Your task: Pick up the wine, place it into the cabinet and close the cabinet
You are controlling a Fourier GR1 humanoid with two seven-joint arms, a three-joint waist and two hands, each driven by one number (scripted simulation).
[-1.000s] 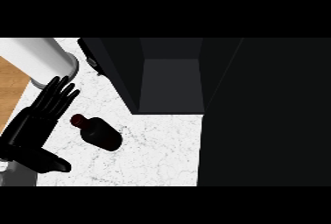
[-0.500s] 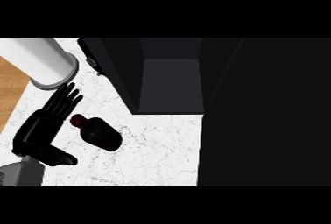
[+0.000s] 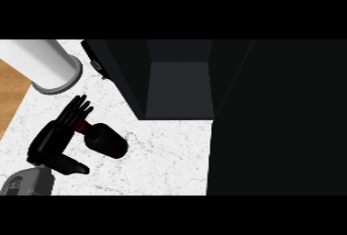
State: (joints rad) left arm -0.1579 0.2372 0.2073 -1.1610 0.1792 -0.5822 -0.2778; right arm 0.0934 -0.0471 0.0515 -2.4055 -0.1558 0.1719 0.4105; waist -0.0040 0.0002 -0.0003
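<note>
Your left hand (image 3: 55,137): fingers straight behind the neck, gripping nothing | wine bottle (image 3: 107,140) stands on the tabletop (image 3: 163,156) near the open cabinet (image 3: 180,87) | white cylinder (image 3: 44,62) stands beyond your fingertips

A white stone counter top with fine grey speckling (image 3: 163,156) fills the lower middle of the head view, its bare surface running from the left edge across to the dark mass on the right. At the upper left stands a tall white cylinder with a grey rim around its base (image 3: 42,62). It rests on the counter close to the counter's left edge, and its body leans toward the upper left corner (a matter of the steep viewing angle). Beyond that edge, at far left, shows a narrow wedge of brown wood-grain surface (image 3: 9,94), widest beside the cylinder's base.
</note>
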